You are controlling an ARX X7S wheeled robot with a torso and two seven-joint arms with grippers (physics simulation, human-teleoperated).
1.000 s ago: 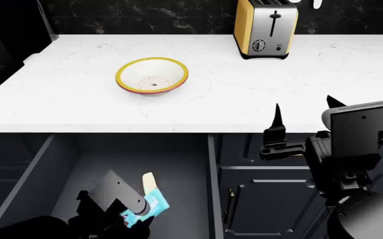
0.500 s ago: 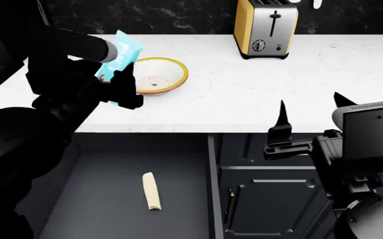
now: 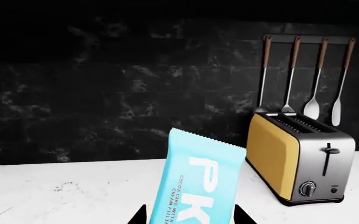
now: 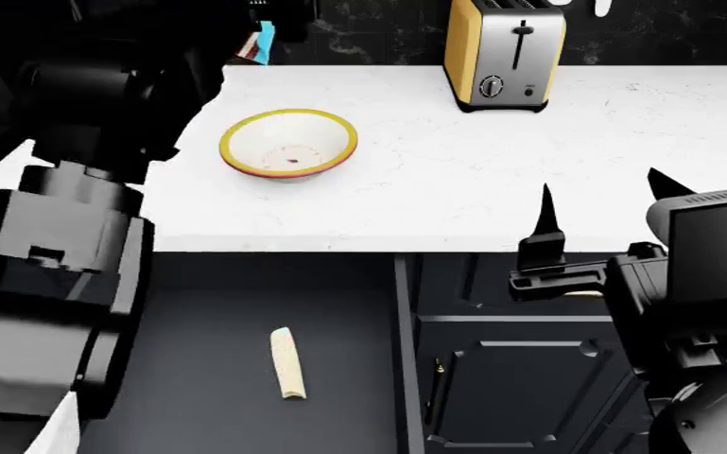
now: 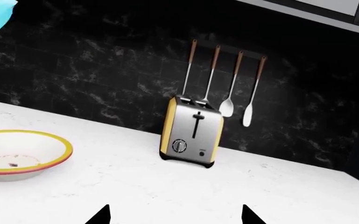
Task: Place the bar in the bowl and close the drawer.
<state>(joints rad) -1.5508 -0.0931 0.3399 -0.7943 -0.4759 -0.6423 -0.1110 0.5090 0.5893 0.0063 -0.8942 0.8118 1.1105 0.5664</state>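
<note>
Bar (image 3: 199, 186) pinched upright in left jaws, print reading perhaps "COCOA CAKE WITH CREAM FILLING", right jaws spread.

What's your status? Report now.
Left gripper shut on snack bar, raised above counter. Right gripper open, idle. Bowl empty. Drawer open, cream stick inside.

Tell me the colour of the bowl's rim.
Yellow rim on the white bowl, with a reddish outer edge; clearest in the head view.
</note>
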